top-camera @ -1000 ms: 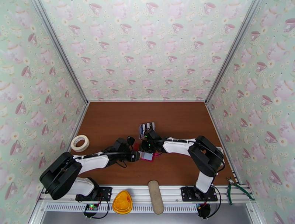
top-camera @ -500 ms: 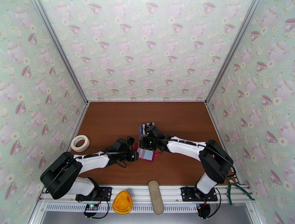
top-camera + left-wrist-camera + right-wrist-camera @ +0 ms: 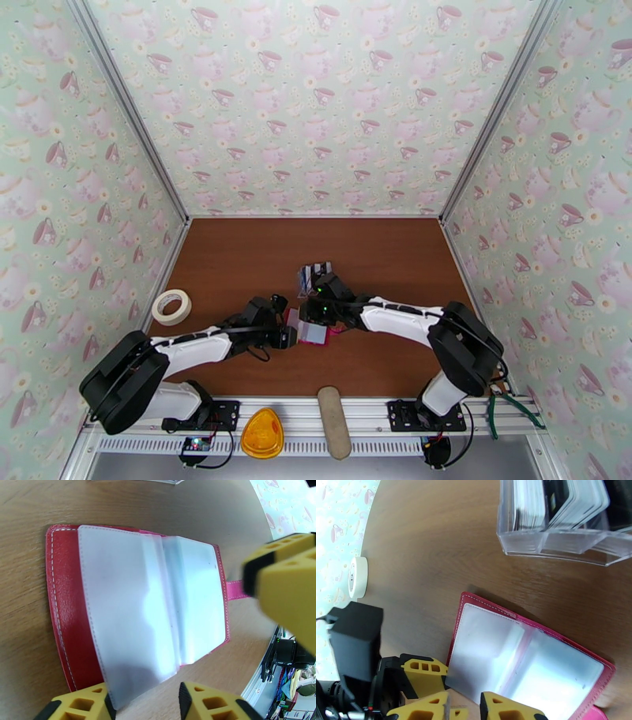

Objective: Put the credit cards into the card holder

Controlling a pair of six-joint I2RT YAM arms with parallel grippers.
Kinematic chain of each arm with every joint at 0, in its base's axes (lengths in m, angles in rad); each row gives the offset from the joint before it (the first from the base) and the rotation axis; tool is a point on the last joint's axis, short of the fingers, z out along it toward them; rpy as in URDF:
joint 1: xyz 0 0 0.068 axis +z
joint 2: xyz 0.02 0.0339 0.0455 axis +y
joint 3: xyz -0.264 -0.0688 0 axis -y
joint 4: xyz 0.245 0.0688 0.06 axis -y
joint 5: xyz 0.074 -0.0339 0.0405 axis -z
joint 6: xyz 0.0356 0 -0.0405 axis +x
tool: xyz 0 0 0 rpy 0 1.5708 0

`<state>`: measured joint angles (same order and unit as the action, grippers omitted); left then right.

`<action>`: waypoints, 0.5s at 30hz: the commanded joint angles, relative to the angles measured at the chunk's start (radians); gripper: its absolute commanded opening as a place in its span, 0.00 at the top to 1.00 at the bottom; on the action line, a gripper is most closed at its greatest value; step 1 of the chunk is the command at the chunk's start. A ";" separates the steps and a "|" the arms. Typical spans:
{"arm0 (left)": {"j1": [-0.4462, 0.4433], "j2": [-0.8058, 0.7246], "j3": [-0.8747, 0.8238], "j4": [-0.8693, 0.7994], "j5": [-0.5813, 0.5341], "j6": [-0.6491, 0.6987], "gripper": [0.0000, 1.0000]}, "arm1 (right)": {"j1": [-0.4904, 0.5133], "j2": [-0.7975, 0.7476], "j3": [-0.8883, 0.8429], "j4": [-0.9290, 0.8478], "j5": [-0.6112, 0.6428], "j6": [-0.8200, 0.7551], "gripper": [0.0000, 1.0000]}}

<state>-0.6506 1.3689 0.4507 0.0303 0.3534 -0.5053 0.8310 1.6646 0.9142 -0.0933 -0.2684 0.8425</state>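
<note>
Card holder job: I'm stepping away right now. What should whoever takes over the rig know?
Left end effector: open, straddling a clear sleeve edge of the small red leather-like card holder, not pinching it.
Right end effector: slightly open by the holder's edge, nothing visibly held.
Holder lies open on the brown table; no card seen in its sleeves.
Dark and white credit cards stand in the clear plastic box beyond it.
Done: holder opened. Left: every card.
</note>
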 commanded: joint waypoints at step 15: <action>-0.014 -0.141 0.062 -0.208 -0.095 0.036 0.41 | 0.007 0.154 -0.001 0.076 -0.035 0.004 0.73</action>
<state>-0.6609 1.2655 0.4816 -0.0990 0.3084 -0.4957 0.8318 1.7924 0.9024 -0.0139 -0.2993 0.8597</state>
